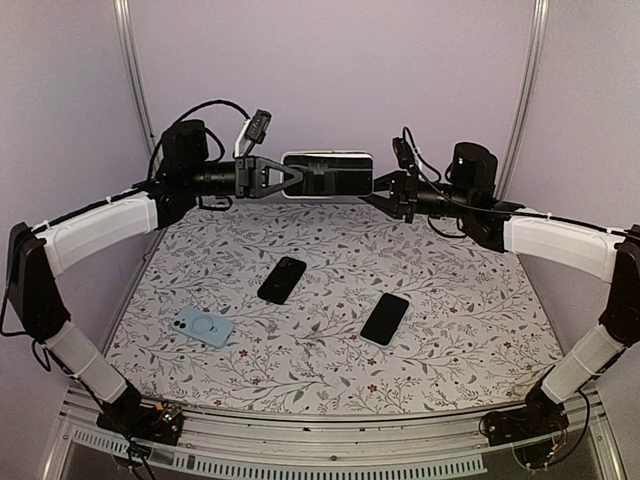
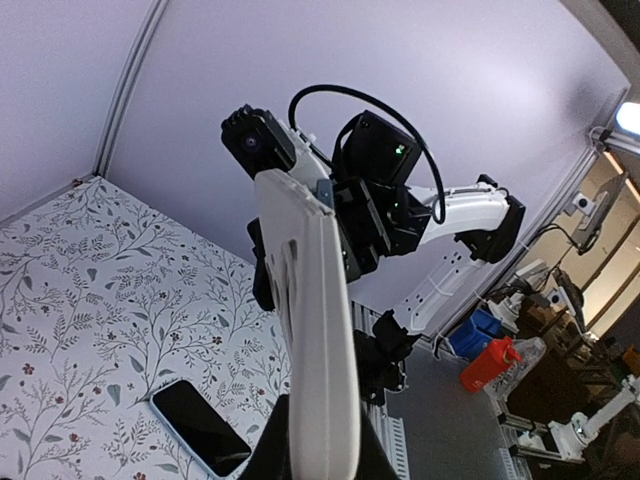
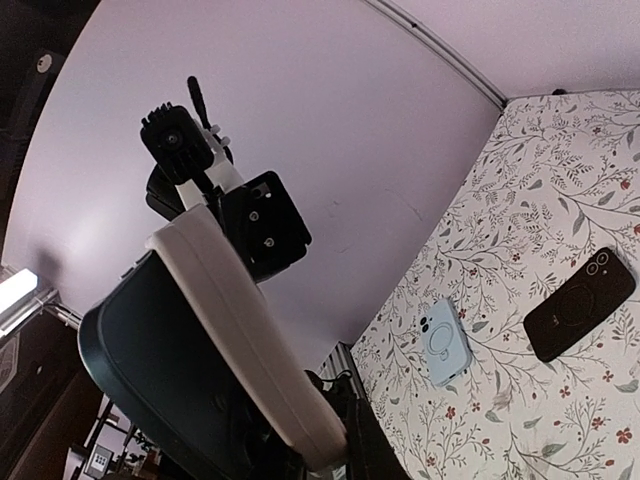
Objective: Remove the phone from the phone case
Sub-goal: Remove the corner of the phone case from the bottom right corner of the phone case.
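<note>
A phone (image 1: 335, 178) in a white phone case (image 1: 328, 155) hangs level in the air above the back of the table, held between both arms. My left gripper (image 1: 290, 178) is shut on its left end. My right gripper (image 1: 378, 185) is closed on its right end. The left wrist view has the white phone case (image 2: 315, 330) edge-on, rising from my left gripper (image 2: 320, 450). From the right wrist, the dark phone (image 3: 150, 370) sits inside the white phone case (image 3: 240, 320), whose near end lies between my right gripper's (image 3: 330, 450) fingers.
On the floral table cover lie a black case (image 1: 282, 279), a dark phone with a pale rim (image 1: 385, 318) and a light blue case (image 1: 203, 326). Purple walls stand close behind and to both sides.
</note>
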Motion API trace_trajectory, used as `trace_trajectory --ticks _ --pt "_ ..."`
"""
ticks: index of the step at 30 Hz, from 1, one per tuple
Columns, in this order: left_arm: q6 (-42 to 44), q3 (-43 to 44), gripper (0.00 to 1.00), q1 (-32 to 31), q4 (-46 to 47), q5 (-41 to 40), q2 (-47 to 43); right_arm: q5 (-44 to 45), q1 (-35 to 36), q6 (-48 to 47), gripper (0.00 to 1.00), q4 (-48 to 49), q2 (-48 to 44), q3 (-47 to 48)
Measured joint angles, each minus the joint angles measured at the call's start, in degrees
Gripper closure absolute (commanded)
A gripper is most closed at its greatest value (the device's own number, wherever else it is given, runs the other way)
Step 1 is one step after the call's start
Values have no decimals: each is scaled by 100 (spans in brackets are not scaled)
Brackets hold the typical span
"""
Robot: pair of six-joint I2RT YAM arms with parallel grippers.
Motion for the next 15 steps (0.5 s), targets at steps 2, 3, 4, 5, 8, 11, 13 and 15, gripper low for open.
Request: trace_trajectory --ticks 2,3,4,5,8,11,13,15 --pt "282 61 100 -13 -295 -24 -33 -46 0 149 91 2 46 0" --pt "393 85 100 -20 -417 -35 -50 -85 0 227 90 2 70 0" --pt "474 94 100 -22 -494 -46 -61 -94 0 264 89 7 83 0" --pt "531 103 100 -24 -555 -48 -70 -107 0 299 87 7 92 0" --pt "557 109 100 -26 -557 -35 -70 -107 0 310 77 24 92 -2" --pt "291 83 100 -39 -337 83 -46 -107 11 210 65 142 92 -2" --pt "-13 15 100 -96 -48 280 -2 -197 48 37 60 210 70 -20" --pt "-332 -37 100 -96 271 393 39 -284 50 -111 57 243 46 -31"
